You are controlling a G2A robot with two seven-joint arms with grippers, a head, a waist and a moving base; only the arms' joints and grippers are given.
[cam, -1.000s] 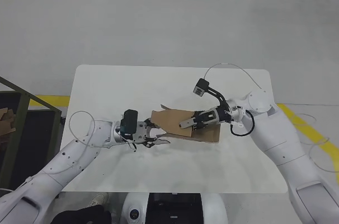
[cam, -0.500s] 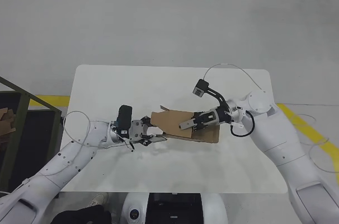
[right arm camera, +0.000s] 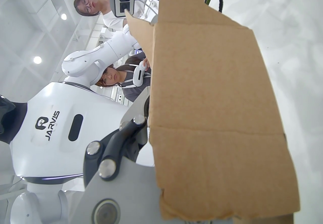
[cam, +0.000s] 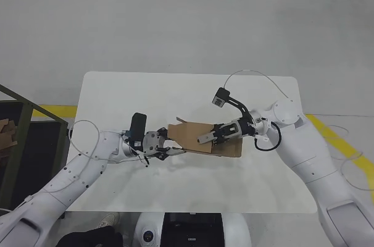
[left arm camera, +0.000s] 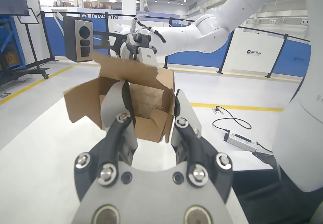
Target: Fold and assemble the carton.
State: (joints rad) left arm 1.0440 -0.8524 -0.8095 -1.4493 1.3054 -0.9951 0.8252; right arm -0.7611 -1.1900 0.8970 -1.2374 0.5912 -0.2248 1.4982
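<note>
Clearly the carton (cam: 186, 133) was held on its side above the middle of the white table (cam: 113, 99), opened into a tube, its end flaps splayed toward the left arm. The step in hand looked like closing that end. The right gripper (cam: 203, 136) seemed clamped on the carton's upper panel, steadying it. The left gripper (left arm camera: 149, 95) sat at the open mouth, fingers apart, one just beside a side flap (left arm camera: 167, 104). Next, I judged, that flap wanted pushing inward along its crease while the right held firm; too hard a shove could slide the carton
</note>
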